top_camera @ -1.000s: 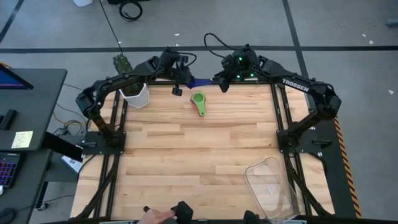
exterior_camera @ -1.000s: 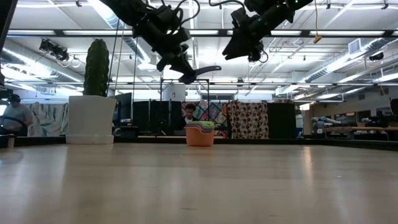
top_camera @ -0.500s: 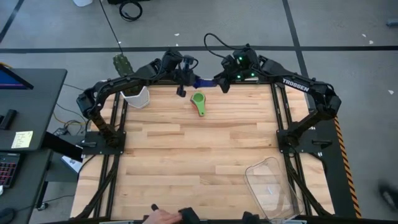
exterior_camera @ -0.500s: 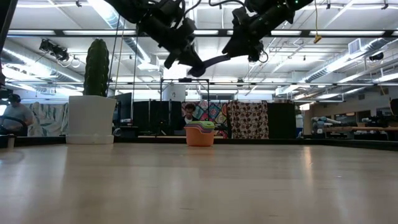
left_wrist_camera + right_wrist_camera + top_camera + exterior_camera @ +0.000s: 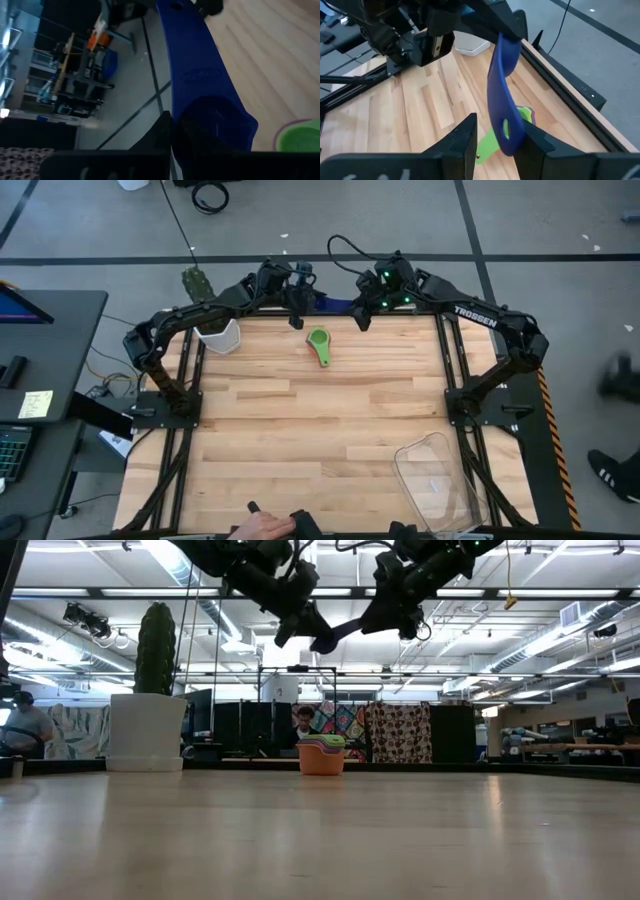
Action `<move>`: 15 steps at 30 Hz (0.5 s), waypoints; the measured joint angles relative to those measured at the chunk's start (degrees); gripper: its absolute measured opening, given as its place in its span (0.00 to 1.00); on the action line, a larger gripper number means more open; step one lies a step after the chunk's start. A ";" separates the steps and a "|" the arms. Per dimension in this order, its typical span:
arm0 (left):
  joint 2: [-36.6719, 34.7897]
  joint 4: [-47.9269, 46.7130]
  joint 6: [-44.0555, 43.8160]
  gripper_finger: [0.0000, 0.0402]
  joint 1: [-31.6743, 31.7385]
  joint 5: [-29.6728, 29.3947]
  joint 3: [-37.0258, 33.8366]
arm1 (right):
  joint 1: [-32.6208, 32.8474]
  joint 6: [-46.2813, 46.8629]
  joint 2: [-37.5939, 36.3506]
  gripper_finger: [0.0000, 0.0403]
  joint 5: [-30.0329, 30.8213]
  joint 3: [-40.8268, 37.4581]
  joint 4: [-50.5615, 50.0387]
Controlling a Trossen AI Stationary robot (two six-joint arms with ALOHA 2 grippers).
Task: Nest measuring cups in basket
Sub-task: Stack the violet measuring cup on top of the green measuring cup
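My left gripper (image 5: 297,308) hangs above the table's far edge, shut on the dark blue measuring cup (image 5: 322,309). The cup's long flat handle (image 5: 501,75) points toward my right gripper (image 5: 360,315). That gripper is open, with a finger on either side of the handle's free end (image 5: 506,131). Whether the fingers touch it, I cannot tell. The other cups sit nested in a stack (image 5: 319,340) on the far middle of the table, orange at the bottom (image 5: 321,760) and green on top. The clear basket (image 5: 440,475) rests at the near right corner. My left gripper holds the dark blue cup by its bowl end (image 5: 215,125). The gripper's own body hides the exact place of contact. The cup is lifted clear above the table (image 5: 322,640). Its handle (image 5: 350,632) sticks out nearly level toward the table's right.
A white pot with a cactus (image 5: 218,335) stands at the far left corner. A person's hand (image 5: 262,526) shows at the near edge. Bare wooden table (image 5: 320,430) lies between the stack and the basket.
My left gripper has carried the dark blue cup up and toward the table's right. The cup's handle now reaches between my right gripper's fingers.
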 joint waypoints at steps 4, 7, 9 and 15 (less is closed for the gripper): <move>-0.02 -0.17 -0.01 0.04 0.00 0.28 0.00 | -0.02 -1.26 0.00 0.28 0.18 0.00 0.09; -0.02 -0.42 -0.06 0.04 -0.04 0.38 0.00 | -0.17 -1.41 0.00 0.28 0.31 0.00 0.13; -0.02 -0.44 -0.15 0.04 -0.17 0.38 0.00 | -0.29 -1.41 0.00 0.28 0.33 0.00 0.13; -0.02 -0.70 -0.17 0.04 -1.35 0.22 0.00 | -0.63 -1.41 0.00 0.28 0.46 0.00 0.39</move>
